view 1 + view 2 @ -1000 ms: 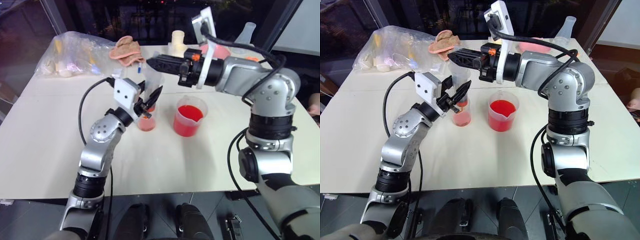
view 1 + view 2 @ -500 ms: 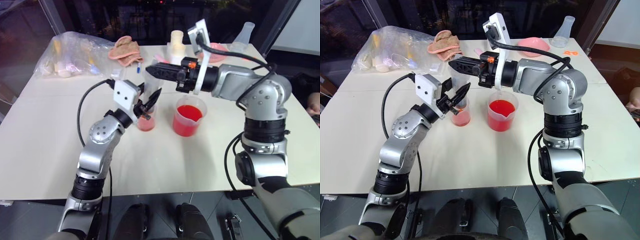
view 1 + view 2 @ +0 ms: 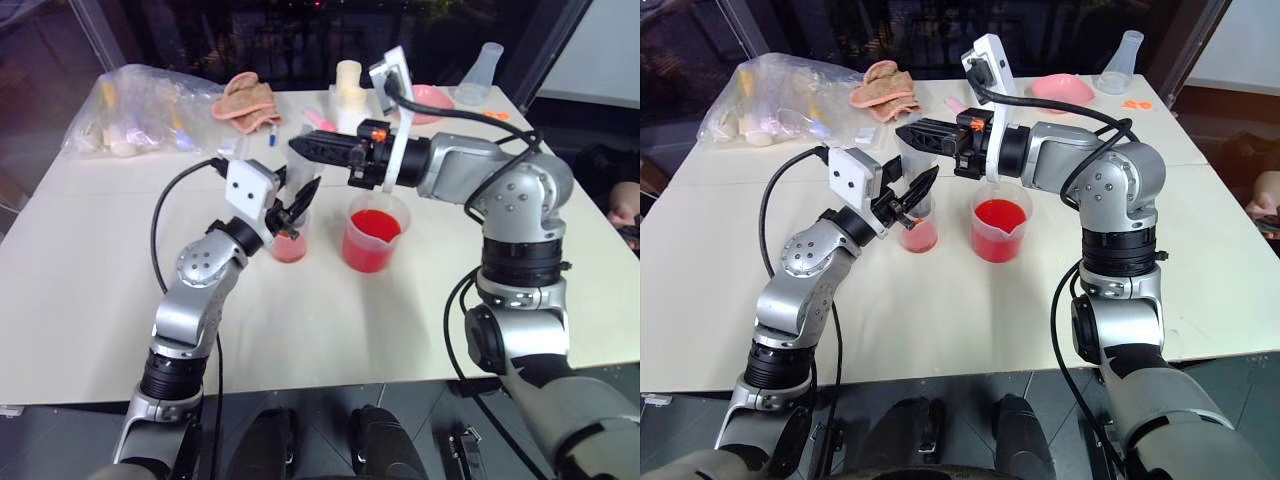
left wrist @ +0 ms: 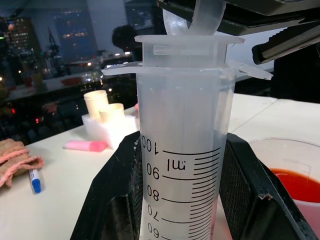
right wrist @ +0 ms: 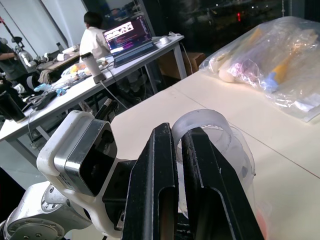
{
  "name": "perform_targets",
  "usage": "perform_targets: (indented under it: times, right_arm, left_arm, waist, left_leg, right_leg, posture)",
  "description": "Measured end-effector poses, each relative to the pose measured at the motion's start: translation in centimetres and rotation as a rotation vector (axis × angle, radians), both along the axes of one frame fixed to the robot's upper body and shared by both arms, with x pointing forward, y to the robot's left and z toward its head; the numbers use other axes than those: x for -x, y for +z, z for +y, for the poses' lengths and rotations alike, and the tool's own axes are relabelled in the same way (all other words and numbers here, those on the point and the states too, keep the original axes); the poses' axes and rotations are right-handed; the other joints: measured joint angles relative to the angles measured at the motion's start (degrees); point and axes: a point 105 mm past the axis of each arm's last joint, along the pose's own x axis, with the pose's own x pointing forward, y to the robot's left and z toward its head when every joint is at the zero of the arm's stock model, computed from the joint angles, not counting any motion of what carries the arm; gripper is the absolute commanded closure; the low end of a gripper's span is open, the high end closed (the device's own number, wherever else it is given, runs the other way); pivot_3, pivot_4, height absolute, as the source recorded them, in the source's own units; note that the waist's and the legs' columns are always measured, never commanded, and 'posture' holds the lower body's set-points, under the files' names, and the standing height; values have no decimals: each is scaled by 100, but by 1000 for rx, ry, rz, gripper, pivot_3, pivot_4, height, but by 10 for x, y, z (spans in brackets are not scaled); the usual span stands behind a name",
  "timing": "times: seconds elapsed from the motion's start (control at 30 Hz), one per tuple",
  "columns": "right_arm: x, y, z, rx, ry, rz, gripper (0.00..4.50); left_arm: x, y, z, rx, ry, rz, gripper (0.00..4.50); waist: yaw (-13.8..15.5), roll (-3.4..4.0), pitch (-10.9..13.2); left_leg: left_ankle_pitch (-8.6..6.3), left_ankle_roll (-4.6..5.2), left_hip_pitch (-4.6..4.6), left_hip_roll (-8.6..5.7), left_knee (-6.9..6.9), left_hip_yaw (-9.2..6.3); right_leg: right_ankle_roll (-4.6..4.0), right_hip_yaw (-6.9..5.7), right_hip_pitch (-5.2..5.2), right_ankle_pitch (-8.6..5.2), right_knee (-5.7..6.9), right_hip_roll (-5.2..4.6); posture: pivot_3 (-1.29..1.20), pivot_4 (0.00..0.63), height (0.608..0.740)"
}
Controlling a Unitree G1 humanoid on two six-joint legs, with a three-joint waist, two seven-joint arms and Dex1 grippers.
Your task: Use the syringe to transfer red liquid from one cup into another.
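My head views leave the lower end of the syringe (image 4: 182, 150) hidden behind the left gripper (image 3: 908, 195), so I cannot see its tip, nor whether it reaches the red liquid (image 3: 916, 238) in the smaller cup (image 3: 919, 228); the plunger's position inside the barrel is hard to read as well. From the left wrist, the barrel stands upright, clamped between the left gripper's two black fingers (image 4: 115, 200), graduations up to 100 visible, the barrel looking clear at that height. The right gripper (image 5: 175, 150) has its fingers pinched together on the plunger's thumb ring (image 5: 200, 122) above the barrel. The spouted beaker (image 3: 998, 228) with red liquid sits just beside the small cup, under the right forearm. Surface: pale tabletop (image 3: 970, 320) carrying a clear bag of items (image 3: 780, 95), a crumpled pink cloth (image 3: 880, 88), a pink dish (image 3: 1065, 88) and a conical flask (image 3: 1122, 60) at the far side. Room: dark windows behind; the right wrist view shows a person at a laptop (image 5: 125, 36) on another desk. Against the picture from a second ago, my whole view has shifted; both grips hold as they were.
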Motion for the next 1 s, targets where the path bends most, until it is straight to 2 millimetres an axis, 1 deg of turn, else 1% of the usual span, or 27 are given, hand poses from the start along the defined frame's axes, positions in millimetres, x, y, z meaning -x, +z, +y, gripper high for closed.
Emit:
perform_targets:
  times: [0.2,0.3,0.37,0.5,0.53,0.6,0.67,0.8,0.87,0.93,1.0]
  right_arm:
    - [-1,0,0,-5,9,3,4447]
    - [0,1,1,-5,22,-2,3423]
    - [2,2,4,-3,43,-8,2454]
    - [5,4,8,10,63,-21,376]
    - [5,4,9,11,70,-23,45]
    - [6,6,8,14,75,-28,45]
    - [4,7,4,26,63,-31,45]
    - [-2,6,-14,51,14,-23,45]
    - [-6,0,-27,74,-22,10,45]
    - [-8,-7,-33,89,-37,40,45]
    - [-8,-7,-41,100,-57,51,45]
  left_arm:
    - [0,0,0,0,3,0,2961]
    - [-1,1,2,2,14,-2,2961]
    - [-1,1,4,1,22,-1,2961]
    - [-3,0,7,-2,42,6,2961]
    - [-3,0,8,-2,45,9,2961]
    - [-4,-1,8,-2,48,11,2961]
    - [-3,0,7,-1,45,11,2961]
    - [-2,3,7,1,44,-2,2961]
    - [3,15,3,12,27,-52,2961]
    - [8,28,1,19,15,-105,2961]
    - [10,31,0,23,9,-116,2961]
  waist:
    - [4,0,0]
    - [4,0,0]
    - [0,0,0]
    - [3,0,0]
    - [4,0,0]
    - [13,0,0]
    - [23,0,0]
    - [16,0,0]
    - [19,0,0]
    - [15,0,0]
    - [5,1,1]
  left_leg:
    - [0,0,0,0,0,0]
    - [0,-1,0,0,0,0]
    - [0,-1,0,0,-1,0]
    - [0,-1,0,0,-1,0]
    - [0,-1,0,0,-1,0]
    - [0,-1,-1,-1,-1,0]
    - [1,-1,-1,-1,-1,-1]
    - [0,-1,-1,-2,-1,-1]
    - [0,-1,-1,-1,-2,-1]
    - [0,-1,-1,-1,-3,-1]
    - [0,-1,-1,-1,-3,-1]
  right_leg:
    - [0,0,0,0,1,0]
    - [0,0,-1,0,1,0]
    - [0,0,-2,0,1,0]
    - [0,0,-3,0,3,0]
    - [0,0,-2,0,3,0]
    - [0,0,-3,0,2,0]
    - [0,0,-1,0,1,-1]
    - [0,0,-1,0,-1,-2]
    - [0,0,0,0,-1,-2]
    - [0,1,-1,0,-2,-3]
    - [0,1,-1,0,-2,-2]
  posture:
    - [0,150,740]
    - [0,150,740]
    - [0,150,740]
    - [0,150,740]
    - [0,150,740]
    - [0,150,740]
    - [0,150,740]
    - [0,150,740]
    - [0,150,740]
    - [0,150,740]
    - [0,150,740]
